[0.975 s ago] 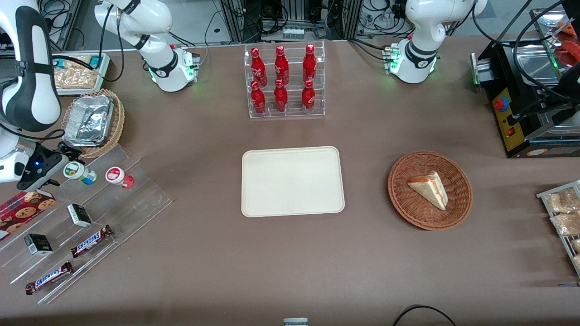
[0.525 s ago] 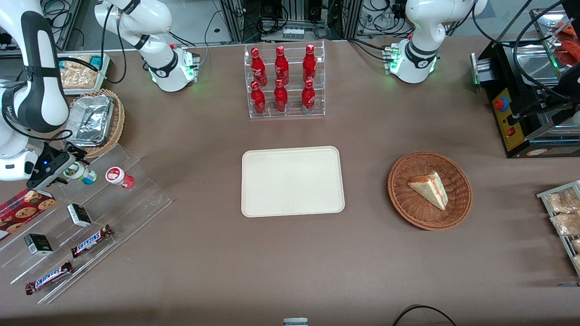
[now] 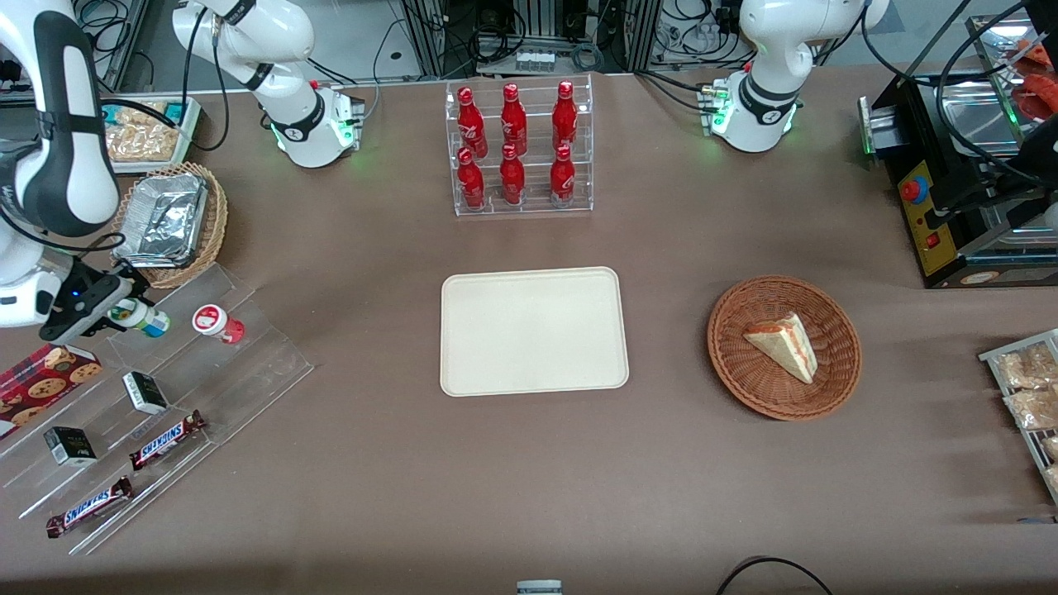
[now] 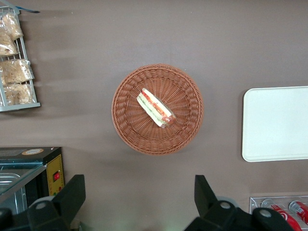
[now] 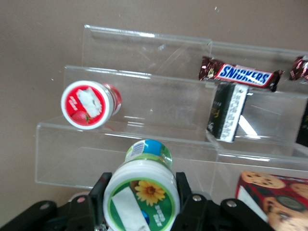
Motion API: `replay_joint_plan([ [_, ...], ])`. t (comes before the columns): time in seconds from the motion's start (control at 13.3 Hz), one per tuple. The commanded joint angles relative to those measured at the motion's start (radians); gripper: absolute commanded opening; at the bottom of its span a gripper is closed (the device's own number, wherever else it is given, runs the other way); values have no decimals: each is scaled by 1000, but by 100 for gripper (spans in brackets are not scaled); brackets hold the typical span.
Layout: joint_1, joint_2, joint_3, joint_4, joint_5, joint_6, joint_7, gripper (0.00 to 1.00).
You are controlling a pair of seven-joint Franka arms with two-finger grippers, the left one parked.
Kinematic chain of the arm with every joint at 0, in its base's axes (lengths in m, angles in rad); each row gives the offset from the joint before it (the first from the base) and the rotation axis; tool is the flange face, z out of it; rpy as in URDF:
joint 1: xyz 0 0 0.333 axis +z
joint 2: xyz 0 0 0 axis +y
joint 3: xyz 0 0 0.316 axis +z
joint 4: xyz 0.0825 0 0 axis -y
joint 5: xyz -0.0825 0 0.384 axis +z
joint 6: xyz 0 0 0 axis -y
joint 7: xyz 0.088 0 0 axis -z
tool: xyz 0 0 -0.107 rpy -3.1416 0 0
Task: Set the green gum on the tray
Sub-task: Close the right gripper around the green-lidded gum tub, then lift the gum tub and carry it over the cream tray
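Observation:
The green gum (image 3: 140,318) has a white lid with a green label and lies on the top step of the clear stepped rack (image 3: 248,364), at the working arm's end of the table. My right gripper (image 3: 122,307) is shut on its lid. In the right wrist view the black fingers (image 5: 100,190) press both sides of the lid of the green gum (image 5: 142,199), with my gripper (image 5: 141,192) around it. The cream tray (image 3: 533,330) lies flat at the table's middle, well apart from the gum. It also shows in the left wrist view (image 4: 276,122).
The red gum (image 3: 216,322) lies beside the green one, one step lower. Snickers bars (image 3: 165,440) and small black boxes (image 3: 145,392) lie on the lower steps, a cookie box on the top step. A wicker basket with a foil container (image 3: 165,219) sits close by. A cola bottle rack (image 3: 517,149) and a sandwich basket (image 3: 783,347) flank the tray.
My gripper has moved in over the green gum's lid and closed on it. The gum has shifted slightly toward the working arm's end.

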Motion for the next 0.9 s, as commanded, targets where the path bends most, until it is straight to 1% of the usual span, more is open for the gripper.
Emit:
replay_joint_plan([
  [0.0, 40, -6, 5, 104, 0, -129, 74, 0],
  [0.15, 103, -3, 5, 147, 0, -203, 193, 0],
  [0.22, 138, -6, 5, 152, 0, -215, 256, 0],
  [0.6, 342, 20, 5, 153, 5, -234, 597, 0],
  [0.75, 451, 37, 5, 155, 12, -231, 752, 0],
  [0.82, 491, 46, 5, 155, 26, -223, 827, 0],
])
